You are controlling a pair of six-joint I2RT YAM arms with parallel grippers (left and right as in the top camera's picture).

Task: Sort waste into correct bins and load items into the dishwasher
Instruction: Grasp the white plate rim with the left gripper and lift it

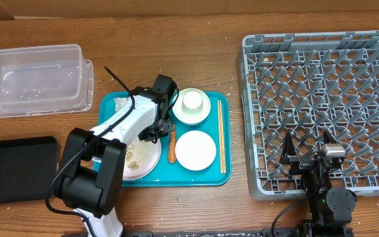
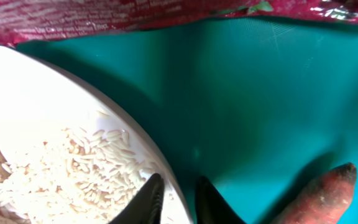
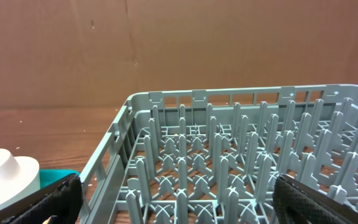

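Counter (image 1: 196, 33) of brown wood, cardboard wall (image 3: 166, 43) behind; left tool (image 2: 179, 182) pinches rim of large white round plate (image 2: 42, 112), right tool (image 3: 178, 200) spread wide.

On the left: stretched forward, wrist pitched down, left gripper (image 2: 178, 200) fingers drawn near together, narrow gap between. On the right: folded back low, right gripper (image 3: 179, 199) spread wide, held level.

Non-task stock:
- Teal serving tray (image 2: 260, 93): 1x, directly under me, L side.
- Wooden table (image 1: 196, 33): beneath all.
- Brown backdrop board (image 3: 166, 43): ahead, R side.
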